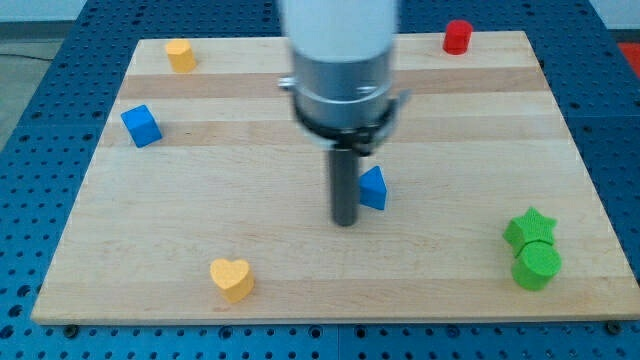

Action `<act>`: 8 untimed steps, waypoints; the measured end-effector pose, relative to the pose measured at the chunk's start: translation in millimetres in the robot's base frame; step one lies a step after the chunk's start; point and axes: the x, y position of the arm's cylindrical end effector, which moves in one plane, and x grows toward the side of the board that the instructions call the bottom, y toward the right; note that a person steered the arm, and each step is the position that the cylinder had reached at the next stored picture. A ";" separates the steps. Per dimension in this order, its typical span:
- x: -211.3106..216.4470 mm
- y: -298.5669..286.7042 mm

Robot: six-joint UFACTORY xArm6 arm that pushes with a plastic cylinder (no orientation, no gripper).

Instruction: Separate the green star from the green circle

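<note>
The green star [527, 227] lies near the board's lower right corner. The green circle [537, 267] sits just below it, touching it. My tip [345, 220] is near the board's middle, far to the left of both green blocks. It stands just left of a blue triangle block [374, 188], close to it or touching it.
A yellow heart [232, 279] lies at the lower left. A blue cube [141, 126] is at the left. A yellow block [181, 55] is at the top left and a red cylinder [457, 37] at the top right. The wooden board [200, 200] ends close beyond the green blocks.
</note>
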 end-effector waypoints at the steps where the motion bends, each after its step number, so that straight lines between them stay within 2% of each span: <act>1: -74.8 18.5; 2: -107.5 82.5; 3: -112.6 146.3; 5: -111.8 141.1; 6: -84.1 146.2; 7: -72.3 201.1; 8: -19.7 234.1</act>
